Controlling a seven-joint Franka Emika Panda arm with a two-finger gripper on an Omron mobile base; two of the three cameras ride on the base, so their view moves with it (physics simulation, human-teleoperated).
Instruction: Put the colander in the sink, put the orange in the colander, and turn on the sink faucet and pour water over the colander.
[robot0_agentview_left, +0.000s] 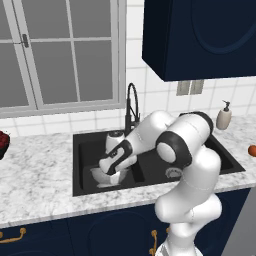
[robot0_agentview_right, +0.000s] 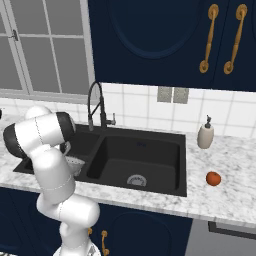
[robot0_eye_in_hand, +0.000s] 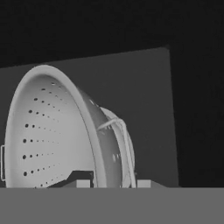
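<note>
the gripper (robot0_eye_in_hand: 110, 183) is open around the rim of the colander (robot0_eye_in_hand: 52, 131), one fingertip on each side of the wall. the colander is pale silvery metal, dotted with rows of small holes, tipped on edge with a thin wire handle, low in the left basin of the black sink (robot0_agentview_left: 80, 160). the orange (robot0_agentview_right: 213, 178) lies on the counter (robot0_agentview_right: 235, 195) right of the sink.

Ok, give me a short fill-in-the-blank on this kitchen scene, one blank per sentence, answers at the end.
1. The gripper is open around the colander's ____.
2. The colander is in the sink's ____ basin in the left base view.
3. The orange lies on the ____.
4. The soap dispenser stands ____ the backsplash than the orange.

Answers: rim; left; counter; nearer
</note>
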